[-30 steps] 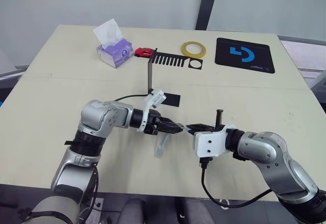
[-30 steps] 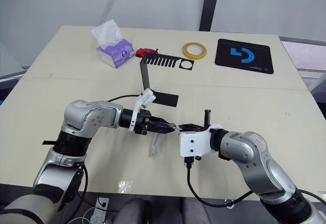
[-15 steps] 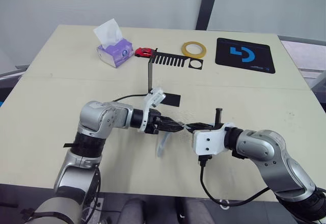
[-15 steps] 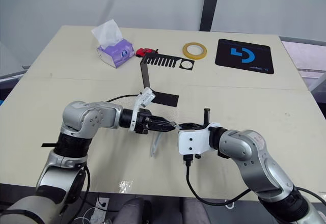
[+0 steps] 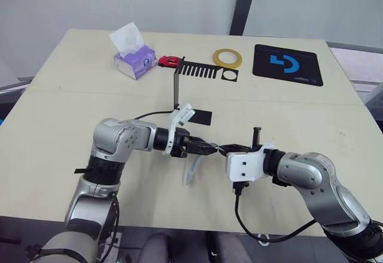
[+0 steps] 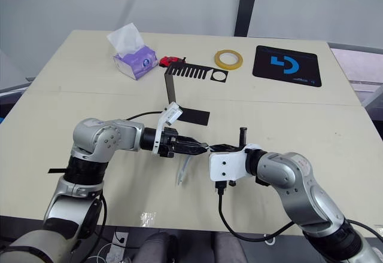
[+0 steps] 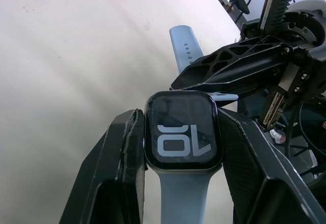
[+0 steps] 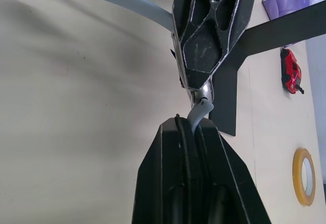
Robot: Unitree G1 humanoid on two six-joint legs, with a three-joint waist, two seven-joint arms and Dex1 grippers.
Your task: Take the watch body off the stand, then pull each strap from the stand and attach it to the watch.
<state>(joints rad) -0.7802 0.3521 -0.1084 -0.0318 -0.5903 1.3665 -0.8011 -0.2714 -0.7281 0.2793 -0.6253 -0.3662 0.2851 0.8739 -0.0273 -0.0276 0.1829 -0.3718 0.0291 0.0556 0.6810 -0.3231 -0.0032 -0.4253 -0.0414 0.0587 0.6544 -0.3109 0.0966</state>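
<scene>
Counter: pale beige top, everything sits on it. Far right, black mat with blue logo; far left, purple tissue box with a white tissue sticking up

Stand: foot flat mid-counter, narrow upright, slotted top plate pointing toward the yellow tape ring. Small red toy car just beside the far end of the top plate, tissue-box side. No watch parts visible on the stand

Both arms meet nose to nose in front of the stand, over bare counter

Left tool: closed on the watch body, one black finger against each side of the case. Screen faces the wrist camera, light digits on dark. One strap already sits on the case, on the edge toward the wrist; in the head views it hangs down below the tool as a pale curved band

Right tool: fingers pinched together on the second strap; only a short pale stub shows past the tips. That stub meets the far edge of the watch body, right at the left tool's fingertips. Cannot tell if it is seated in the case slot or just touching
</scene>
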